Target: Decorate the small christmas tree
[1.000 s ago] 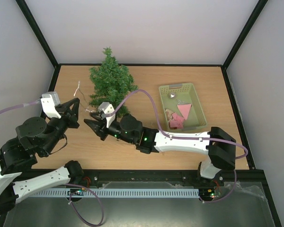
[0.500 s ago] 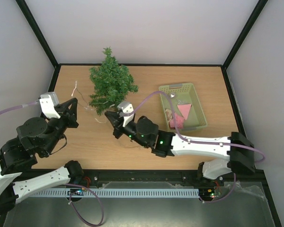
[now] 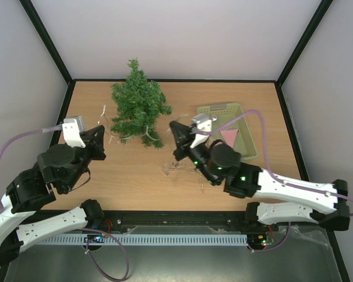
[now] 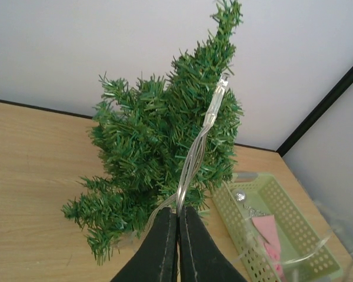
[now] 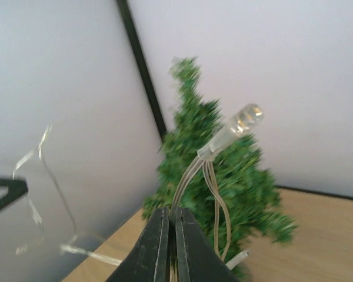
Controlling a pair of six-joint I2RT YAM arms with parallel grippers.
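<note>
My left gripper (image 4: pixel 177 214) pinches a clear light wire (image 4: pixel 191 164), its bulb (image 4: pixel 223 83) showing against the small christmas tree (image 4: pixel 141 153); a green basket (image 4: pixel 285 202) lies right.

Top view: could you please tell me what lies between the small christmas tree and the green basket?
The right gripper, shut on a clear light string, as the top view shows.

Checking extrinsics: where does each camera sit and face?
Top external: high behind the robot, looking down on the table; left arm and right arm show.
Left wrist: on the left arm, facing the small christmas tree past its shut left end effector, which pinches the light string.
Right wrist: on the right arm, facing the tree past its shut right end effector, also pinching the string.
Shared: the tree appears in all three.
</note>
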